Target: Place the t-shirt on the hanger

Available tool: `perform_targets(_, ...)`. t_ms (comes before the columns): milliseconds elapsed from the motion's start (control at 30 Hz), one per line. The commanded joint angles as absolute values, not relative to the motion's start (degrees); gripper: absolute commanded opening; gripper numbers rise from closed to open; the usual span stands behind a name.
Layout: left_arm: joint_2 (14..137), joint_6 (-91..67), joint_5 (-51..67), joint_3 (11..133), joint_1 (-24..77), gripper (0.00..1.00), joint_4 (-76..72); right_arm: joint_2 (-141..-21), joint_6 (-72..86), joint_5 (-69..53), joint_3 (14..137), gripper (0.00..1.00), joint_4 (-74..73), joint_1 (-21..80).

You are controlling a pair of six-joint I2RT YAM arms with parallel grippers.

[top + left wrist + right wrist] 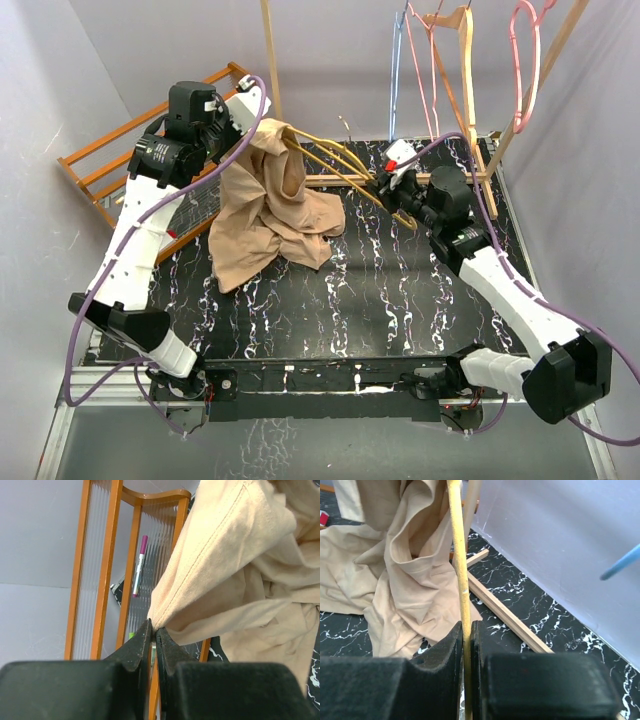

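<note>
Left gripper [154,628]: jaws are shut on a hem edge of the t-shirt [268,210]; only a thin pinch is held at the very tips. Right gripper [466,630]: jaws are clamped on a thin bar of the yellow hanger [456,540]. The t-shirt is hung from the left pinch at the far left of the marbled table [380,290], with its lower half bunched on the surface. The hanger's far end is laid against the raised fabric.

Risks, as judged:
- Hem can be pulled out of the tip pinch once the fabric is tensioned by the hanger.
- Hanger can be twisted or slid in the jaws: thin round bar, 2 narrow pads, long lever.
- Hanger end can be snagged in a fold or sleeve; which opening is entered cannot be told.
- Fabric can be caught on the orange wooden rack [111,555] just beside the left gripper.

Writing: none readable. Any print on the purple marker [139,566] at the rack's ribbed panel is too small to be read.
</note>
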State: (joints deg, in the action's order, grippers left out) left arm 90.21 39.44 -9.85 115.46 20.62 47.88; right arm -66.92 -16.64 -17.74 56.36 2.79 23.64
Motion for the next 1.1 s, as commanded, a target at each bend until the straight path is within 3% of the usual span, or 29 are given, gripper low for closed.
perform_targets(0, 88.9, 39.4, -10.0, 116.6, 20.3, 0.00, 46.1, -65.4, -17.8, -16.3, 57.8, 0.08, 3.6, 21.7)
perform_targets(467, 96.8, 41.7, -8.6, 131.4, 20.3, 0.00, 48.3, -68.1, -18.1, -36.0, 55.6, 0.08, 4.4, 22.9)
perform_targets(600, 97.1, 41.9, -7.4, 133.2, 20.3, 0.00, 50.9, -68.3, -18.1, -31.5, 55.7, 0.08, 4.1, 23.5)
perform_targets(833, 92.9, 41.7, -5.1, 125.2, 20.3, 0.00, 52.1, -67.5, -17.1, -20.0, 55.3, 0.08, 7.2, 23.6)
perform_targets(1067, 92.5, 41.9, -4.7, 124.1, 20.3, 0.00, 52.7, -66.8, -18.4, -25.5, 55.9, 0.08, 9.3, 23.5)
